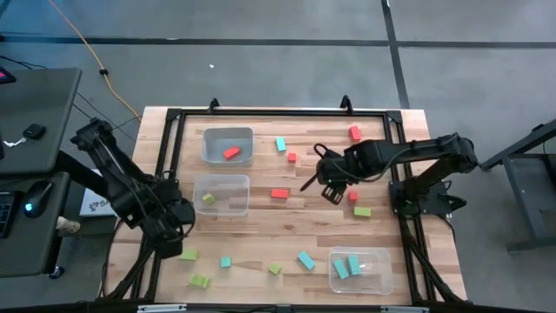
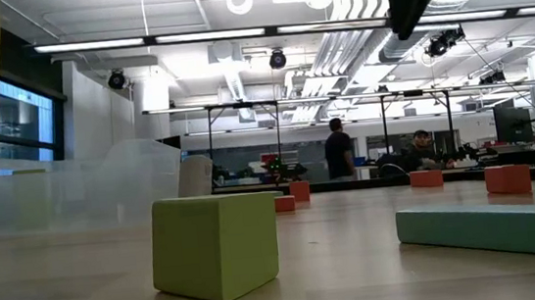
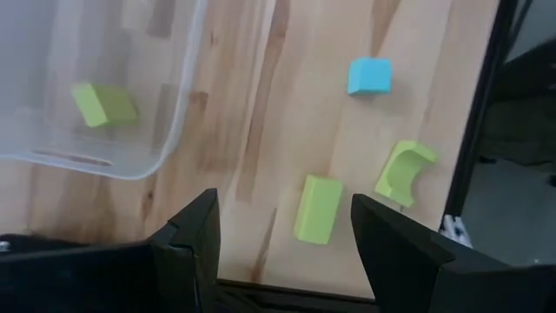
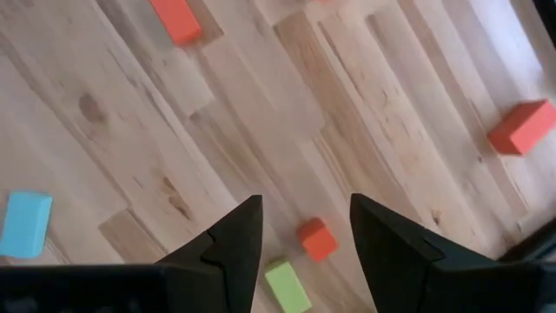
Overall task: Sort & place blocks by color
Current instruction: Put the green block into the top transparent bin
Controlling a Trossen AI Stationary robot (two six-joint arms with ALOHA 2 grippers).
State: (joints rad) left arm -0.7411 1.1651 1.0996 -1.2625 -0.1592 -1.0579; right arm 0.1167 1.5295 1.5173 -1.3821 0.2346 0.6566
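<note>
Small red, lime green and teal blocks lie scattered on the wooden table. My right gripper (image 1: 323,184) is open and empty, above the table's middle right. In the right wrist view (image 4: 300,235) a red cube (image 4: 317,237) and a green block (image 4: 287,285) lie on the table below its fingers; the same two show in the high view as the red cube (image 1: 354,196) and the green block (image 1: 362,210). My left gripper (image 1: 178,228) is open and empty at the left, beside a tub (image 1: 221,194). A green bar (image 3: 317,209) lies on the table beyond its fingers (image 3: 282,235).
Three clear tubs stand on the table: one at the far left-centre (image 1: 228,145) holds a red block, the middle-left one holds a green block (image 3: 104,104), and the near right one (image 1: 360,269) holds teal blocks. A black frame (image 1: 174,113) rims the table. People stand in the room behind (image 2: 338,148).
</note>
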